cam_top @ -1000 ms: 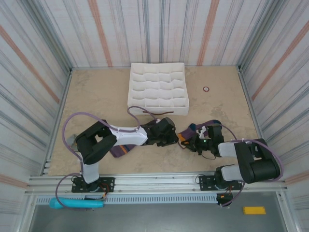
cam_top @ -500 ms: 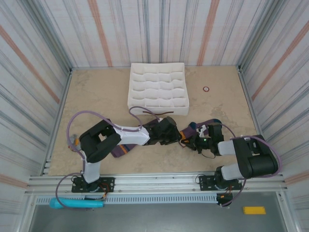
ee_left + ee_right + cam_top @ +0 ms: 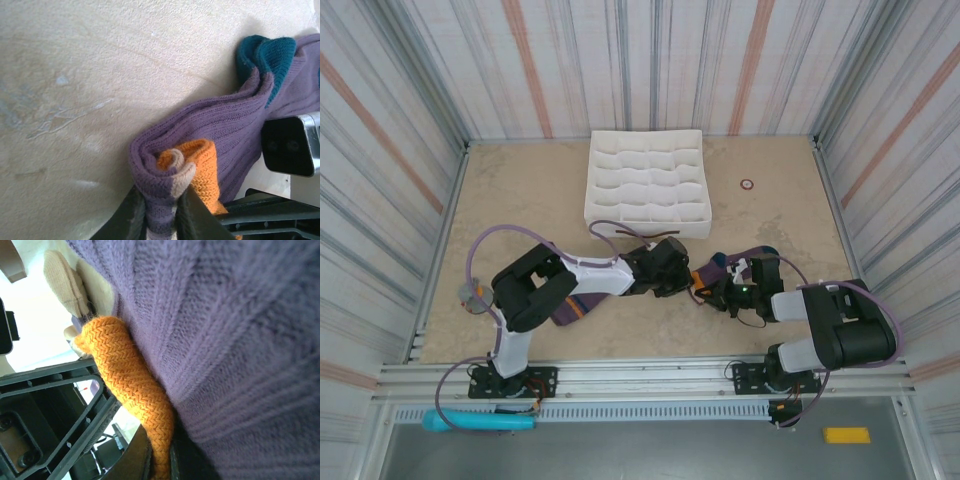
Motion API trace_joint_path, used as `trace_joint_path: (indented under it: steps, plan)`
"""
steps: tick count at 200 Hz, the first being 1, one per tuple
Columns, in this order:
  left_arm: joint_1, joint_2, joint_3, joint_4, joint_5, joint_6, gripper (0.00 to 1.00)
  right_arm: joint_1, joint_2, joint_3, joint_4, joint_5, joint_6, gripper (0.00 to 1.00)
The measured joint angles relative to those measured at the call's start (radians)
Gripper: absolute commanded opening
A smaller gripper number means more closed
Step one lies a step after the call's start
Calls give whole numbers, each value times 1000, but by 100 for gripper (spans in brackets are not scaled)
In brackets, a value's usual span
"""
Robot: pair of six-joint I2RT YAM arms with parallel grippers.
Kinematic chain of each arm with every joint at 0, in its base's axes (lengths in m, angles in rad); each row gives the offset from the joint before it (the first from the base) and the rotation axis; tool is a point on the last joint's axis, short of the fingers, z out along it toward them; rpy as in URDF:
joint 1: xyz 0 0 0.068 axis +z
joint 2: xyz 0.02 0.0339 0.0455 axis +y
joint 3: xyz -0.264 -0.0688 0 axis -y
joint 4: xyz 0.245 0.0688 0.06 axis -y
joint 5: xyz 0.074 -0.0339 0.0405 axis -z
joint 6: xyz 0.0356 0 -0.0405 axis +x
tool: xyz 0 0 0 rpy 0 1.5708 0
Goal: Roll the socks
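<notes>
While the left gripper point(image 3: 161, 219) clamps their rolled end, the socks point(image 3: 225, 125) lie close to the tray's point(image 3: 645, 215) near edge.
Right gripper point(image 3: 160, 460) pinches the orange cuff point(image 3: 127, 377).

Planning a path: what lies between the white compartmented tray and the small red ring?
Top view: only bare beige tabletop between white compartmented tray and small red ring.

Can't see the middle of the socks point(image 3: 570, 308) from above under the left gripper point(image 3: 682, 282) and right gripper point(image 3: 708, 291), lose both pairs of fingers point(image 3: 130, 220) and the pinched fabric past each wrist view's bottom edge, can't identify the tiny red ring point(image 3: 747, 183) beyond
</notes>
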Motion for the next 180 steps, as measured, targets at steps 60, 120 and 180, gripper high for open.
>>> trace_joint_path:
  steps: [60, 120, 180]
  plan:
    - [2, -28, 24, -135, -1, -14, 0, 98, -203, 54, -290, 143, -80, 25]
    - [27, -56, 33, -247, -3, -32, 0, 261, -523, 96, -534, 358, -203, 58]
    - [68, -79, 33, -336, 69, -24, 0, 640, -613, 199, -632, 769, -376, 63]
